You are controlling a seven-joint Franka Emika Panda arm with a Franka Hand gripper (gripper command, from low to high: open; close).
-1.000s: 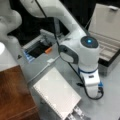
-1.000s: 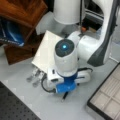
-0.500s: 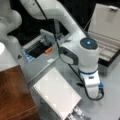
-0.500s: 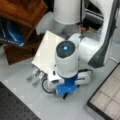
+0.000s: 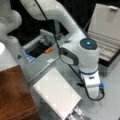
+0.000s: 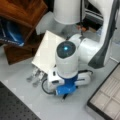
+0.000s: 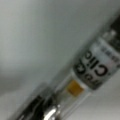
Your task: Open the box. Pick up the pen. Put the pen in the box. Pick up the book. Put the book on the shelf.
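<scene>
On the pen, which fills your wrist view on a slant, you can read dark letters on its pale band: "Clic" comes through, with a second row of letters of about the same size just below it that cannot be made out. A line of much smaller print sits further up the same band, but it is too blurred for you to read. In both front views nothing legible shows on the open box, the book or the arm, and the gripper itself shows blue below the arm's wrist there.
</scene>
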